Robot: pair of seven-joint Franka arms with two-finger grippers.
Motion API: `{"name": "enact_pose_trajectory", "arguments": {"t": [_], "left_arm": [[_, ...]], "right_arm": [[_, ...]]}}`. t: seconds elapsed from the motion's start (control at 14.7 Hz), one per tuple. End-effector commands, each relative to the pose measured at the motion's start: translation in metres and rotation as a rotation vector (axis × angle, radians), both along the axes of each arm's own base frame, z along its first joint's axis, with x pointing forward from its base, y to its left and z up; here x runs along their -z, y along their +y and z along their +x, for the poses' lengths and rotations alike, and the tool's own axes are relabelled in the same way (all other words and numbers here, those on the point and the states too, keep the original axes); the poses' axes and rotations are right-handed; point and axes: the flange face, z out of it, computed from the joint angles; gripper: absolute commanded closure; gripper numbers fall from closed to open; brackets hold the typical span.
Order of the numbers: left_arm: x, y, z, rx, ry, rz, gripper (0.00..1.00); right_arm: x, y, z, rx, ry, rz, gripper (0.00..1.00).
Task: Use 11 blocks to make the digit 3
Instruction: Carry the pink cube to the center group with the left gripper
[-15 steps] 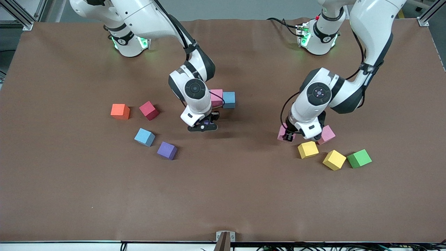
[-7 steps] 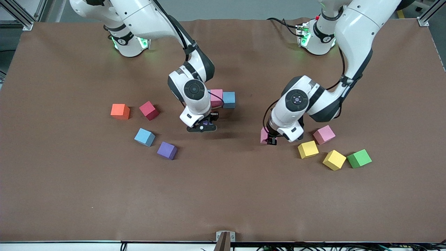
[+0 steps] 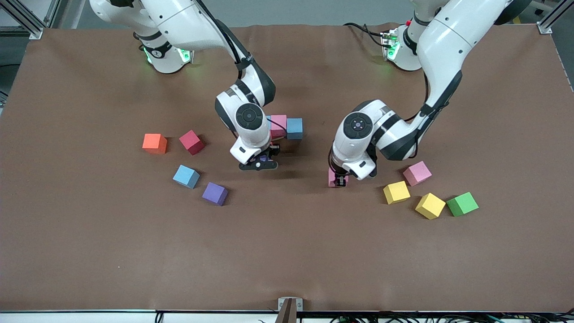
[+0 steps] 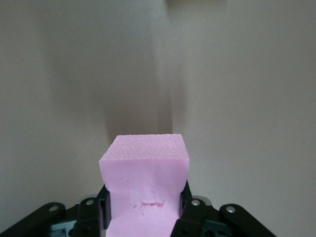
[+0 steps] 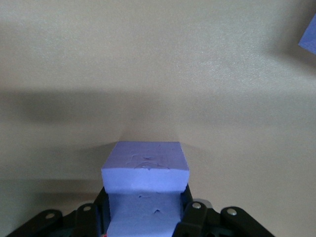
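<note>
My right gripper (image 3: pixel 262 161) is shut on a purple block (image 5: pixel 145 173) and holds it low over the mat beside the row being built. That row shows a pink block (image 3: pixel 278 124) touching a light blue block (image 3: pixel 294 128), partly hidden by the right arm. My left gripper (image 3: pixel 337 180) is shut on a pink block (image 4: pixel 144 168) over bare mat. Loose near the right arm's end lie a red block (image 3: pixel 192 141), a light blue block (image 3: pixel 186 176) and a purple block (image 3: pixel 215 193). Near the left arm's end lie a pink block (image 3: pixel 417 173) and two yellow blocks (image 3: pixel 396 192), (image 3: pixel 430 205).
An orange cube (image 3: pixel 154 143) lies beside the red block. A green cube (image 3: pixel 462 203) lies beside the yellow blocks. The brown mat (image 3: pixel 287 251) is bare nearer to the front camera.
My left gripper has carried the pink block away from the yellow blocks toward the middle of the table. My right gripper has hardly moved.
</note>
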Motion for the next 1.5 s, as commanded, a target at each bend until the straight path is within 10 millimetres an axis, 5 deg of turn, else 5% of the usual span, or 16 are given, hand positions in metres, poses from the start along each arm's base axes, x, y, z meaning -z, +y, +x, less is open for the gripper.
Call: {"name": "enact_pose_trajectory", "arguments": {"t": [0.0, 1.29, 1.43], "left_arm": [[-0.001, -0.014, -0.003, -0.022, -0.01, 0.008, 0.61], [-0.002, -0.042, -0.018, 0.01, -0.01, -0.01, 0.61], [-0.001, -0.042, -0.018, 0.011, -0.01, -0.009, 0.61]], "right_arm": [[0.001, -0.008, -0.005, 0.015, 0.018, -0.019, 0.99], [-0.001, 0.001, -0.008, 0.038, 0.009, -0.002, 0.98], [-0.001, 0.001, -0.008, 0.038, 0.008, -0.001, 0.88]]}}
